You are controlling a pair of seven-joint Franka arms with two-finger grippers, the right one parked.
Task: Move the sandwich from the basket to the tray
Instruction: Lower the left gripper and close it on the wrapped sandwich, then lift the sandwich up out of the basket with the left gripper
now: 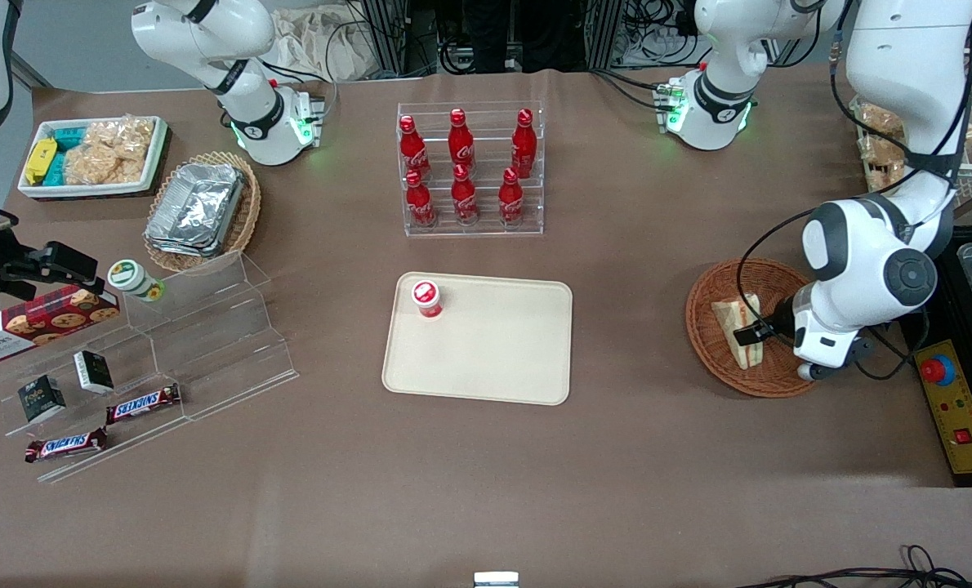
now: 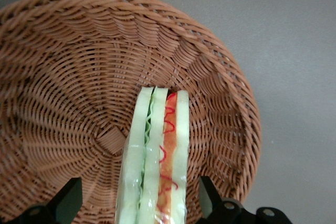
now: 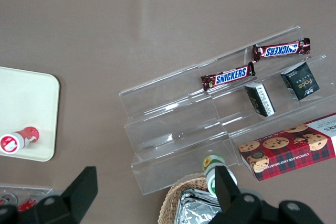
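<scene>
**Pincer straddles sandwich in wicker basket**

The sandwich (image 1: 739,331) stands on edge in the round reddish-brown basket (image 1: 711,355), layered cut face up, its long axis running from the basket's centre toward the rim. The pincer (image 2: 139,203) hangs low over it, fingers (image 2: 68,200) spread apart on either side, not touching the bread. The beige tray (image 1: 494,359) lies well apart on the surface, carrying a small red-capped bottle (image 1: 426,297).

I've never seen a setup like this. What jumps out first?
Probably the gripper, open astride a layered sandwich standing in a round wicker basket at the working arm's end. Mid-table lies a beige tray holding one red-capped cup, with red cola bottles racked farther from the camera.
</scene>
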